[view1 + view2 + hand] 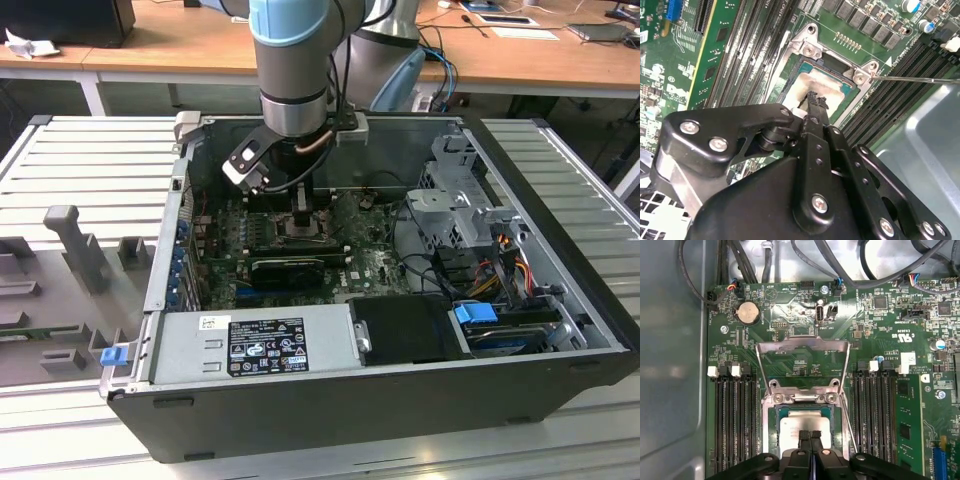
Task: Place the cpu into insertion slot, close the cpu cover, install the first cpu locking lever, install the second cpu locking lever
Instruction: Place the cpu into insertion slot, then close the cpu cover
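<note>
Hardware lies open in the exterior view: a black tower computer case on its side, with the grey and pale blue robot arm reaching down into it over the green motherboard.

The black two-fingered gripper hangs directly above the insertion slot, a square dark-framed socket with a silver bracket around it. Its fingers are drawn together side by side with nothing visible between them. In the second wrist view the fingertips meet the face of the cpu; I cannot tell whether they press on it or sit just clear.

That small, flat, pale silver square chip lies seated in the socket, face up. Its edges are square to the socket frame and parallel to the long black memory slots that flank it on both sides.

The cpu cover, a thin metal frame plate with a large square window, is swung open. It is hinged at the socket edge nearer the round silver coin battery, and its free edge points away from the socket toward that battery. Green board shows through its window.

A thin wire locking lever runs along one side of the socket, unlatched, angled a little away from the frame. In the second wrist view a thin wire lever juts out from the socket's corner across the memory slots.
</note>
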